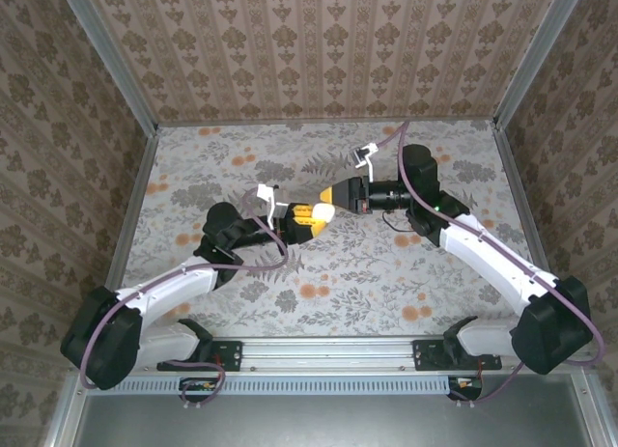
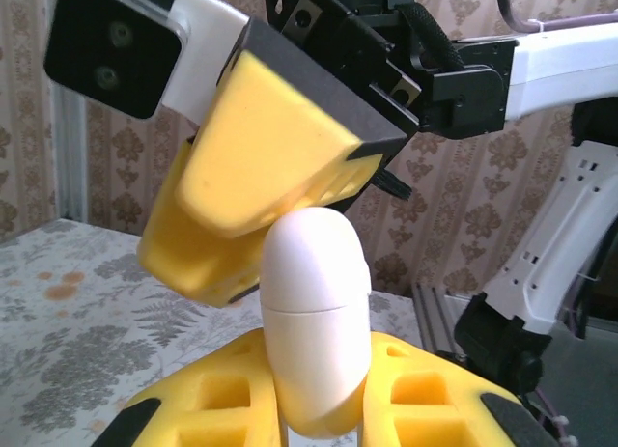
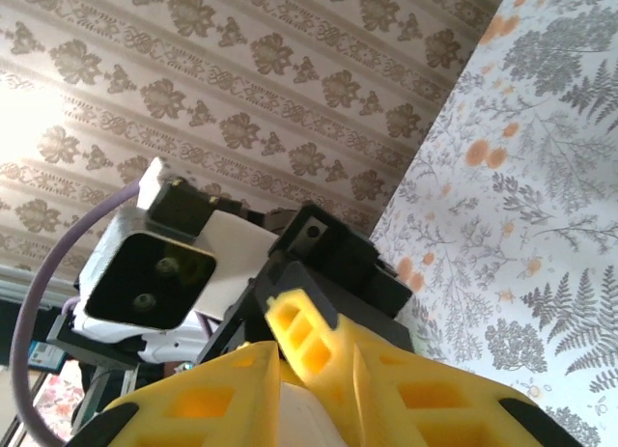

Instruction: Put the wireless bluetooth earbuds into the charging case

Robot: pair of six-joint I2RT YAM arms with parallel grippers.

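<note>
Top external view: the two arms meet over the middle of the floral worktop (image 1: 193,167). The left arm reaches in from 7 o'clock. The right arm comes from 5 o'clock and folds back at the elbow, so its wrist points toward 9 o'clock. The left gripper (image 1: 299,217) and right gripper (image 1: 334,196) are tip to tip, the right one at about 2 o'clock from the left. The charging case (image 1: 323,213) is a small white speck between them, held off the surface.

The left wrist view shows the case up close, which the overhead view cannot. It stands upright with its lid down and a seam around its middle. Its lower half is clamped between the left gripper's yellow fingers (image 2: 415,399). The right gripper's fingers press against its rounded top from 11 o'clock.

The right wrist view looks the other way. The right gripper's own fingers (image 3: 435,399) sit close together and pinch a sliver of white between them. The left arm's wrist camera (image 3: 154,278) is at 10 o'clock.
</note>
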